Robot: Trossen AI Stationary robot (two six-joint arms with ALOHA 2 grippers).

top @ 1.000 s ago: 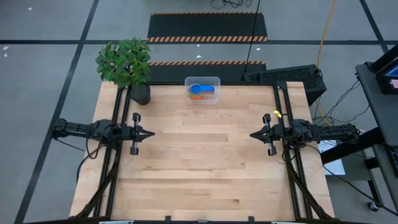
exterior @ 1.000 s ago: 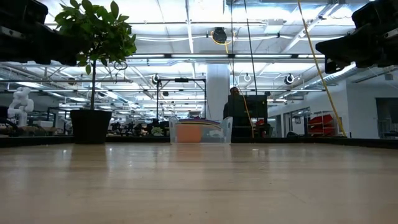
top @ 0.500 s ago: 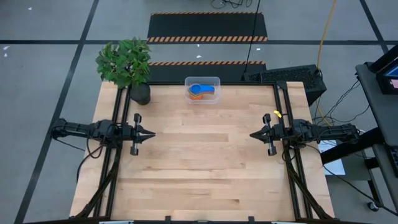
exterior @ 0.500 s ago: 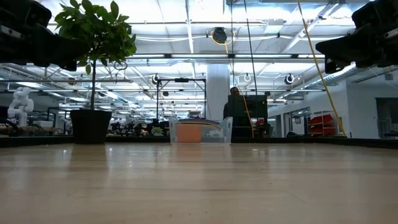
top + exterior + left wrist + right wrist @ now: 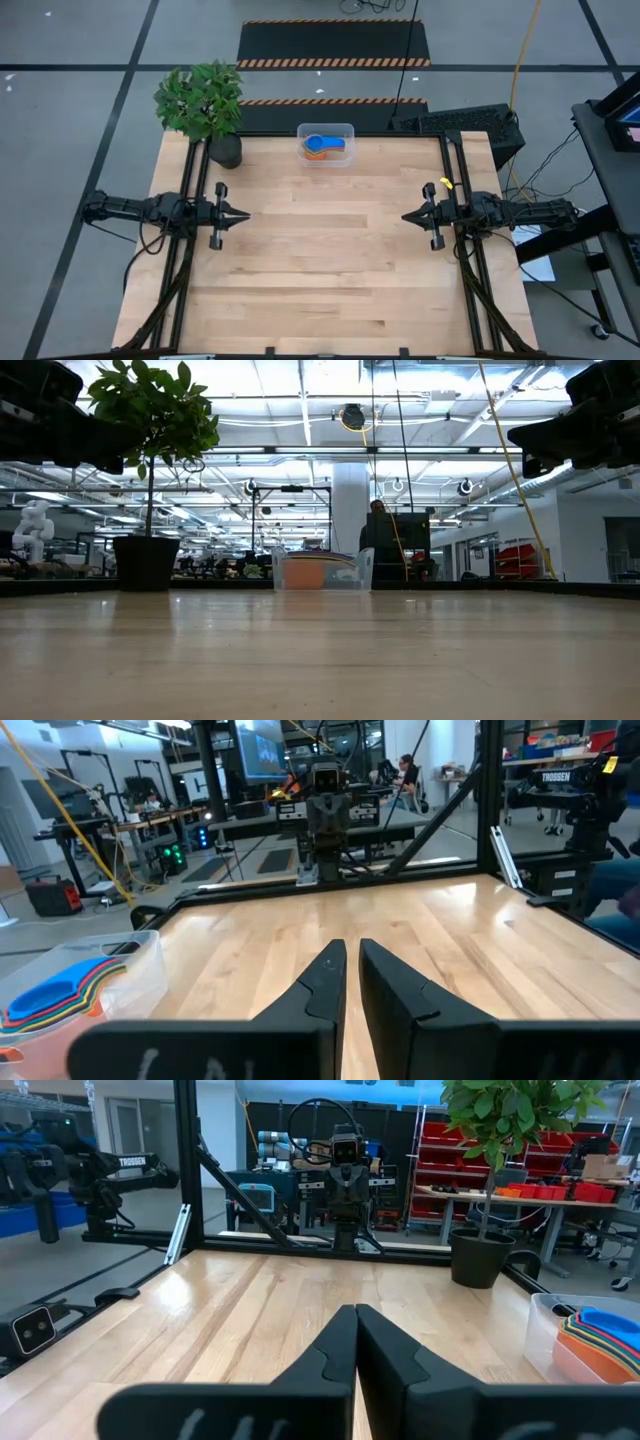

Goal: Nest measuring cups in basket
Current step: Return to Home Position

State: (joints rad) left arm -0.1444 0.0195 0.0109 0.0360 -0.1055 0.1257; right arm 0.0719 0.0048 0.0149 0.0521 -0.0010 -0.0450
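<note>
The clear plastic basket stands on its base at the middle of the table's far edge. Inside it the measuring cups sit stacked one in another, a blue one on top and orange below. In the left wrist view the stack shows blue, green, yellow and red rims behind the basket's wall. My left gripper hovers shut over the table's left side, pointing right. My right gripper hovers shut over the right side, pointing left. Both are far from the basket.
A dark pot with a green plant stands at the table's far left corner, left of the basket. Black frame rails run along the left and right sides. Bare wood lies between the two grippers and toward the near edge.
</note>
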